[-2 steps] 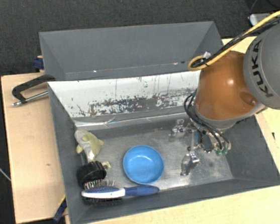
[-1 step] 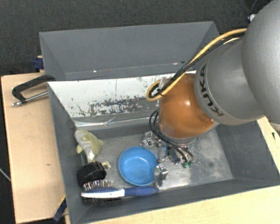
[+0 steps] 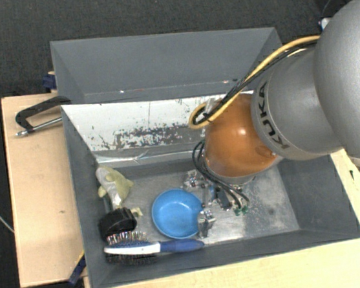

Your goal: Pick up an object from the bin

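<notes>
In from the right, a grey KUKA arm [image 3: 317, 90], with an orange cover [image 3: 232, 143] at the wrist and a yellow cable [image 3: 267, 57] arching over it. Below the cover, a tangle of dark wires and small metal parts (all of it the robot's own).

Hangs low over the floor of the grey bin [image 3: 285, 205], right of the middle and towards the near wall: gripper [image 3: 209, 213]. Stands just beside the right rim of a blue bowl [image 3: 175, 213]. Touching the rim or a hair apart, cannot tell. Jaw opening: cannot tell either, lost in the clutter under the wrist. Nothing visibly held.

Nearest thing to the gripper, then: the blue bowl. Round, plain, mouth up, on the bin floor a little left of centre, near the front wall.

Just in front of the bowl and to its left, a hairbrush [image 3: 147, 247] with a blue handle lying along the near wall, its bristled head pointing left. Above the brush head, left of the bowl, a black round thing [image 3: 116, 221] (kind unclear). Farther back on the left, well apart from the gripper, a pale yellow-green crumpled thing [image 3: 115, 186].

Bare, scuffed floor to the right of the gripper.
</notes>
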Robot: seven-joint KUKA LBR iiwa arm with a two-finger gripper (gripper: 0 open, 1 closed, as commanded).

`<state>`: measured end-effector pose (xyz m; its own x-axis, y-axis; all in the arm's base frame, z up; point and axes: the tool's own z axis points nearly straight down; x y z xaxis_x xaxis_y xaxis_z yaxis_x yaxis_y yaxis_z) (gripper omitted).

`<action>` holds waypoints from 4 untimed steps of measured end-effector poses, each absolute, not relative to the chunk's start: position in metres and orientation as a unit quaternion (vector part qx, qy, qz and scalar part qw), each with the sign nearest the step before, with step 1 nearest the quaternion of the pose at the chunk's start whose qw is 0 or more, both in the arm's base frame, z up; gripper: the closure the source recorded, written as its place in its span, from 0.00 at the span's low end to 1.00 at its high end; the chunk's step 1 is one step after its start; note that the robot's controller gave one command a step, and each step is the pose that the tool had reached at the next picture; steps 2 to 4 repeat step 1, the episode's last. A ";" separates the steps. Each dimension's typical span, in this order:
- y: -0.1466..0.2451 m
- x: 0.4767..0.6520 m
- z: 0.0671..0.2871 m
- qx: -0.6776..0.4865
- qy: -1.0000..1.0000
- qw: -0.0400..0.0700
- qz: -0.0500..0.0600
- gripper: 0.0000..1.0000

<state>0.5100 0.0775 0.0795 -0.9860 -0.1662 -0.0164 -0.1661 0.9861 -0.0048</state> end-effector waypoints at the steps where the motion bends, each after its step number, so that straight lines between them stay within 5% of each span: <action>1: 0.117 0.539 0.218 -0.079 0.997 0.007 0.002 1.00; 4: 0.117 0.539 0.218 -0.079 0.997 0.007 0.002 1.00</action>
